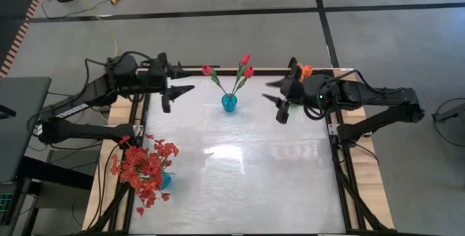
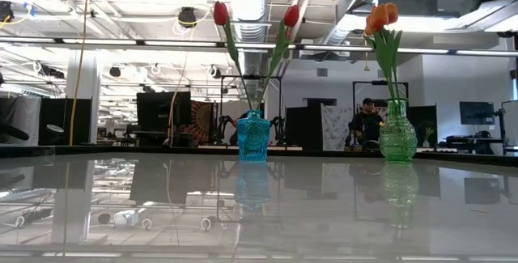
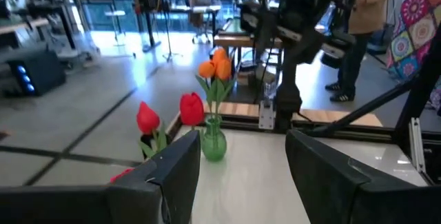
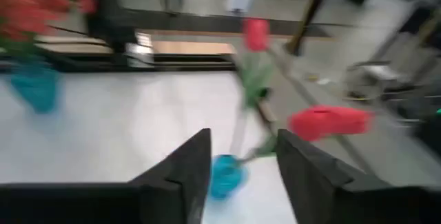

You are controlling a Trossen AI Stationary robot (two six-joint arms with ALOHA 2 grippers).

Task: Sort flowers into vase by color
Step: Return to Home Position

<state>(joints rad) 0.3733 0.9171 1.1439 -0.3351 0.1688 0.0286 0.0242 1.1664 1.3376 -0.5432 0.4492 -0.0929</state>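
Sprays of small red blossoms [image 1: 145,165] stand in the near blue vase [image 1: 166,181] by the counter's [image 1: 247,185] near left edge. Farther back, the left gripper [image 1: 179,96] and the right gripper [image 1: 275,102] hover either side of the far blue vase [image 1: 229,103], both released and grasping nothing. That vase holds the red tulips [image 1: 248,71]. At the far right corner, the orange tulips [image 2: 380,16] stand in the green vase [image 2: 396,133]

In the high view the right arm [image 1: 363,98] covers the green vase [image 2: 397,137].
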